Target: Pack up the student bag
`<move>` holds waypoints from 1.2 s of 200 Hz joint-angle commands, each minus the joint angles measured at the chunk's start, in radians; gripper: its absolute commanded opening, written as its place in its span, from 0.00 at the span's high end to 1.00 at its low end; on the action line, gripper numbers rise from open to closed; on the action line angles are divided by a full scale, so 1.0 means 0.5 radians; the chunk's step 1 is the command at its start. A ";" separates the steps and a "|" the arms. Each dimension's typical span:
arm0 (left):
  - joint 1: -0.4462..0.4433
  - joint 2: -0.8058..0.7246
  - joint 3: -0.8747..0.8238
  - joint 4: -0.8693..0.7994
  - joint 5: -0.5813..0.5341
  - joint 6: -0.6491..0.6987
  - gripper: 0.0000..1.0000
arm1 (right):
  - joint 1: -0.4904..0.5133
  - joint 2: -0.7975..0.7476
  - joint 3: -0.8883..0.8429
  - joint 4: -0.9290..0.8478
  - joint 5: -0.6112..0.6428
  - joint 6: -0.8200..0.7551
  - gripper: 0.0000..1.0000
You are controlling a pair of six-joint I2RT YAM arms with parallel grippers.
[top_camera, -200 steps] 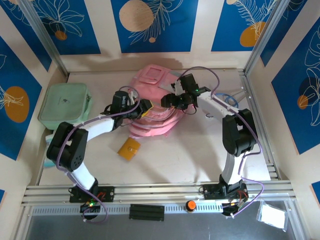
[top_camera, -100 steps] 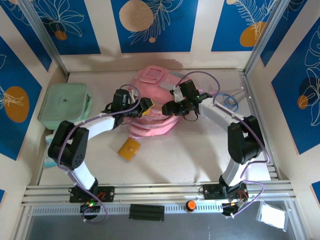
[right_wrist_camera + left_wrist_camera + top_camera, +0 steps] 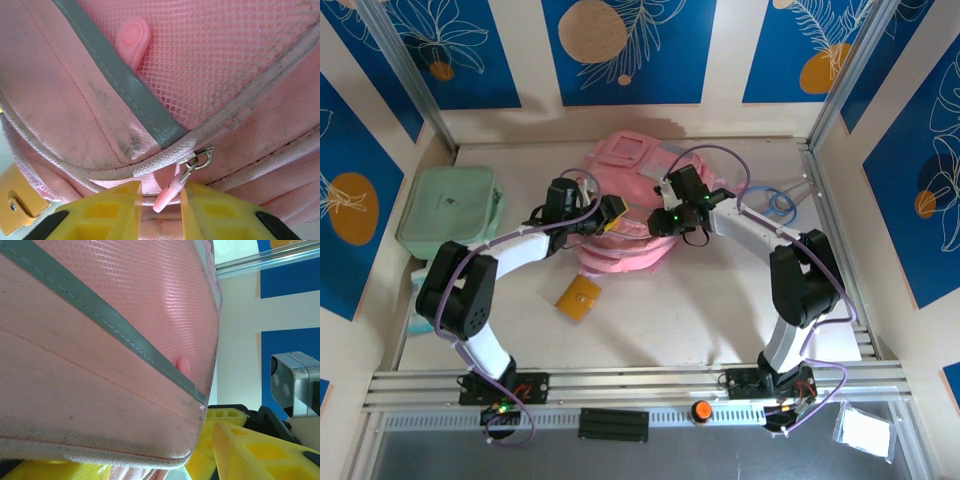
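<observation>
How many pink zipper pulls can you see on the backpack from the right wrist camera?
2: the lower pull dangles from a metal ring between the right hand's fingers; the upper pull lies on the mesh. Others may be hidden.

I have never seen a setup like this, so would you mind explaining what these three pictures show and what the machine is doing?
These are two robot arms bolted at the near edge of a table. The overhead picture comes from a fixed camera above and behind them. The two close-ups come from a camera on each wrist. On the table lie a pink bag, a mint case at left, an orange wallet in front and a blue cable at right. The left gripper has the bag's edge between its yellow fingers. The right gripper has its fingers either side of a zip pull. Whether either is actually pinching, I cannot tell.
</observation>
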 commanded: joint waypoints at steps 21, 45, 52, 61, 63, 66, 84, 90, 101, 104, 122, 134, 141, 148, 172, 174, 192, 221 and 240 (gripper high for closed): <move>-0.023 0.012 0.071 0.033 0.025 0.033 0.46 | 0.005 0.038 0.052 -0.031 0.116 0.060 0.77; -0.023 0.012 0.071 0.039 0.029 0.033 0.45 | 0.008 0.050 0.068 -0.048 0.169 0.066 0.83; -0.023 0.010 0.071 0.039 0.027 0.028 0.45 | 0.009 0.050 0.067 -0.054 0.180 0.064 0.87; -0.025 0.010 0.071 0.042 0.027 0.029 0.45 | 0.012 0.049 0.065 -0.055 0.191 0.059 0.92; -0.024 0.009 0.071 0.042 0.026 0.025 0.45 | 0.012 0.045 0.065 -0.059 0.193 0.060 0.93; -0.023 0.011 0.072 0.042 0.028 0.024 0.45 | 0.012 0.042 0.065 -0.062 0.196 0.056 0.94; -0.023 0.015 0.074 0.051 0.030 0.012 0.45 | 0.025 0.007 0.050 -0.071 0.208 0.026 1.00; -0.023 0.015 0.076 0.048 0.032 0.004 0.45 | 0.034 -0.009 0.035 -0.067 0.212 0.009 1.00; -0.023 0.021 0.086 0.039 0.031 -0.010 0.45 | 0.051 -0.050 0.002 -0.056 0.204 -0.039 1.00; -0.023 0.026 0.089 0.036 0.030 -0.016 0.45 | 0.059 -0.061 -0.009 -0.052 0.201 -0.054 1.00; -0.023 0.037 0.108 0.033 0.033 -0.043 0.45 | 0.096 -0.129 -0.070 -0.042 0.149 -0.135 1.00; -0.023 0.046 0.120 0.031 0.033 -0.052 0.45 | 0.114 -0.161 -0.101 -0.036 0.087 -0.178 1.00; -0.024 0.053 0.126 0.034 0.035 -0.056 0.45 | 0.124 -0.177 -0.120 -0.029 0.047 -0.196 1.00; -0.024 0.057 0.129 0.041 0.035 -0.060 0.45 | 0.136 -0.186 -0.137 -0.018 0.010 -0.212 1.00; -0.023 0.076 0.134 0.051 0.039 -0.082 0.45 | 0.205 -0.180 -0.151 0.014 -0.094 -0.267 1.00; -0.023 0.078 0.135 0.053 0.039 -0.081 0.45 | 0.211 -0.178 -0.150 0.016 -0.095 -0.269 1.00; -0.026 0.092 0.142 0.064 0.040 -0.097 0.46 | 0.273 -0.150 -0.130 0.039 -0.106 -0.294 1.00; -0.036 0.110 0.154 0.076 0.035 -0.109 0.46 | 0.334 -0.022 0.012 0.054 -0.122 -0.209 1.00; -0.032 0.108 0.129 0.123 0.011 -0.150 0.46 | 0.370 0.042 0.087 0.104 -0.113 -0.128 1.00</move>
